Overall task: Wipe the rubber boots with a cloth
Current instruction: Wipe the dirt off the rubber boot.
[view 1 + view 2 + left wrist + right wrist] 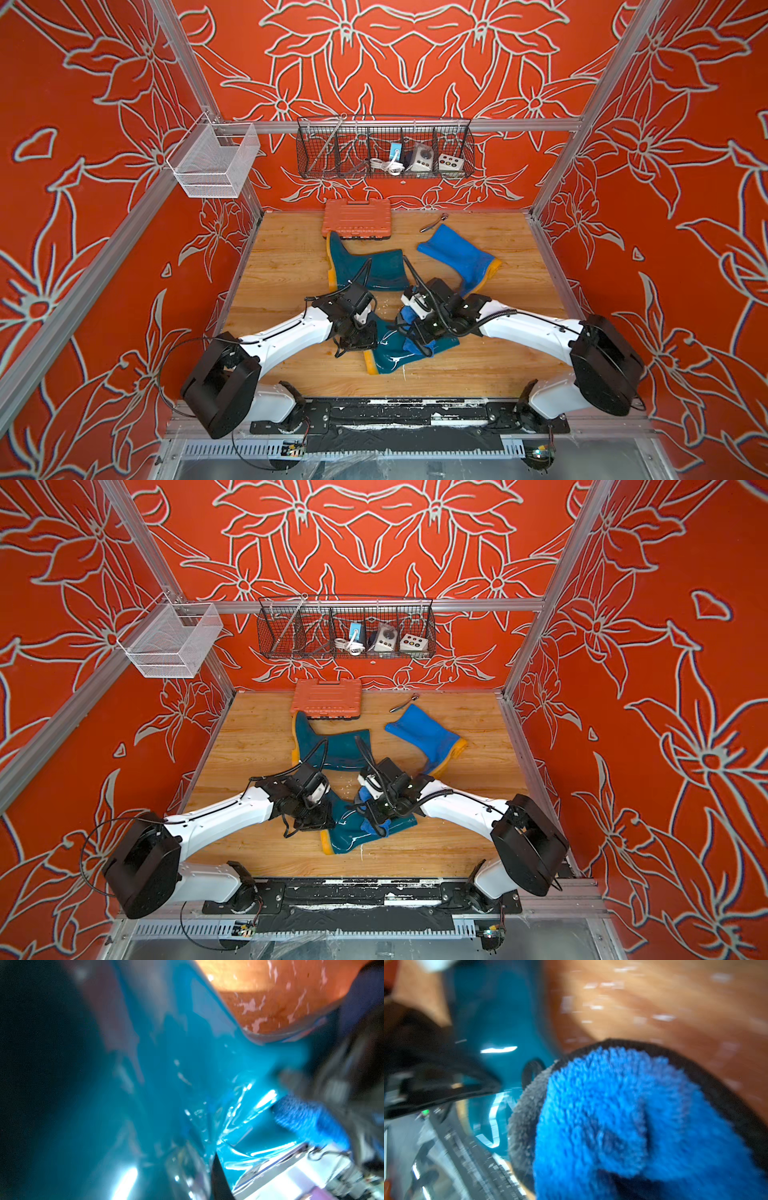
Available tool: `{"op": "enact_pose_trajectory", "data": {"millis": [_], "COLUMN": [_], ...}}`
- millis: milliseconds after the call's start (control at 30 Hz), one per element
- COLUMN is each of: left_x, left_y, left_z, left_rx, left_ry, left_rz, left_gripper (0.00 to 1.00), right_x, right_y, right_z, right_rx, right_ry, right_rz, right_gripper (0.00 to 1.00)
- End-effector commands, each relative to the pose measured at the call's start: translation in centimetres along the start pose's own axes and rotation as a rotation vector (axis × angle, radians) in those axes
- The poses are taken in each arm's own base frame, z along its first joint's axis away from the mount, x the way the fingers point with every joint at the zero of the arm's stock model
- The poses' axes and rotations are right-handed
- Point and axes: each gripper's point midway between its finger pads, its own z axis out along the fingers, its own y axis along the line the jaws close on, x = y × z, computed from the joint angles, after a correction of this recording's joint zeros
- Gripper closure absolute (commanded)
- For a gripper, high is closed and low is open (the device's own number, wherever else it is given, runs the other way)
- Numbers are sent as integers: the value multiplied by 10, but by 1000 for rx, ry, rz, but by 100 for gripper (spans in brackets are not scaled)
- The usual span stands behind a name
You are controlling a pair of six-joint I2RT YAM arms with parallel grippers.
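Three rubber boots lie on the wooden floor. One dark teal boot is at the back, and the bright blue boot is at the right. The nearer dark teal boot lies under both grippers. My left gripper presses onto this boot's foot; in the left wrist view the glossy teal rubber creases toward the jaws, pinched there. My right gripper is shut on the fuzzy blue cloth, which rests on the same boot. Both wrist views are blurred.
An orange ribbed case stands at the back wall by the far teal boot's sole. A small metal tool lies beside the blue boot's opening. A black wire basket and a white mesh basket hang above.
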Motion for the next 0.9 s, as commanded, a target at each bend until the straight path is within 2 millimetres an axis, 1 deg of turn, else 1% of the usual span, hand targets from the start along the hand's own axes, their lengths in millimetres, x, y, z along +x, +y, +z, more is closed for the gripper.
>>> {"op": "enact_pose_trajectory", "data": {"millis": [0, 33, 100, 133, 167, 200, 267, 300, 333, 367, 400, 433, 467, 500, 533, 567, 600, 667, 733, 767, 800, 833, 867], "left_x": [-9, -11, -13, -13, -13, -13, -15, -16, -17, -19, -21, -23, -25, -28, -31, -33, -35, -32, -25, -20, -17, -11, -7], "left_y": [-14, -16, -19, -20, -20, -21, -24, -27, -30, -32, -33, -32, -29, -27, -22, -17, -14, -7, -7, -7, -6, -5, -4], "left_z": [-5, -6, -8, -9, -10, -12, -13, -14, -13, -13, -12, -11, -11, -12, -14, -17, -21, -25, -24, -21, -19, -16, -12], "left_rx": [36, 39, 43, 48, 46, 48, 59, 72, 84, 89, 84, 69, 49, 27, -4, -32, -41, -35, 26, 55, 70, 86, 98], "left_ry": [3, 0, -5, -10, -11, -14, -28, -32, -39, -48, -55, -67, -82, -100, -128, -159, -190, -251, -290, -299, -310, -313, -317], "left_rz": [158, 170, 200, 215, 230, 241, 258, 263, 269, 276, 281, 282, 279, 274, 262, 249, 236, 193, 160, 139, 122, 110, 103], "left_gripper": [100, 100, 100, 100, 100, 100, 100, 100, 98, 95, 89, 77, 60, 49, 41, 37, 35, 35, 35, 36, 37, 38, 38], "right_x": [-33, -35, -35, -30, -23, -15, 8, 19, 29, 36, 39, 36, 30, 23, 14, 3, -7, -34, -52, -57, -58, -57, -54], "right_y": [45, 42, 23, 6, -16, -38, -90, -107, -120, -126, -125, -120, -111, -103, -93, -80, -69, -38, -11, -3, -3, -6, -14], "right_z": [13, 18, 28, 31, 31, 28, 14, 6, -2, -9, -13, -15, -16, -17, -17, -17, -15, -10, 2, 10, 18, 26, 33], "right_rx": [-164, -162, -121, -95, -69, -44, 11, 33, 56, 79, 93, 80, 59, 50, 49, 47, 38, -27, -113, -149, -164, -165, -147], "right_ry": [-67, -64, -47, -29, -13, -4, -5, -6, -4, -1, 2, -10, -28, -41, -55, -71, -84, -121, -135, -127, -112, -93, -75], "right_rz": [-34, -23, 7, 45, 101, 165, 319, 366, 397, 399, 390, 382, 371, 354, 321, 280, 246, 184, 153, 155, 167, 185, 203], "right_gripper": [100, 100, 100, 100, 100, 100, 100, 100, 100, 100, 100, 100, 100, 100, 100, 100, 100, 100, 100, 100, 100, 100, 100]}}
